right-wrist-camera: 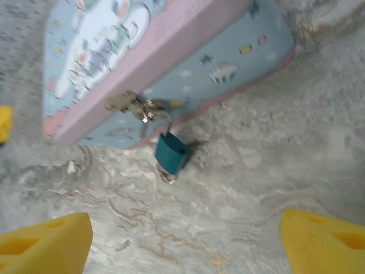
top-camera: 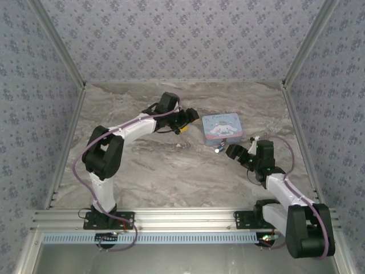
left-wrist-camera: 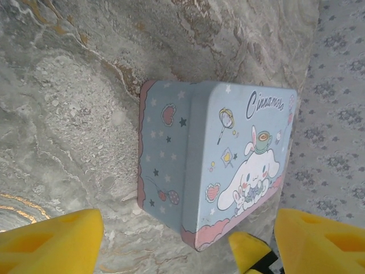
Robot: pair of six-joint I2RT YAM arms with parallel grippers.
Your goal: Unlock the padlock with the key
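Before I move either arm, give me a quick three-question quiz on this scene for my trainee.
1. True or false: the padlock hangs from the latch on the tin.
2. Which fingers face the tin's padlock side? A) left fingers B) right fingers
3. Fill in: both pairs of fingers are ___ (open/shut), with nothing between them.
Key: 1 true; 2 B; 3 open.

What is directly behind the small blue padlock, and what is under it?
Behind the padlock is the tin's pale blue side wall, where it hangs from the latch. Under it lies the marble table. The tin's inside is covered.
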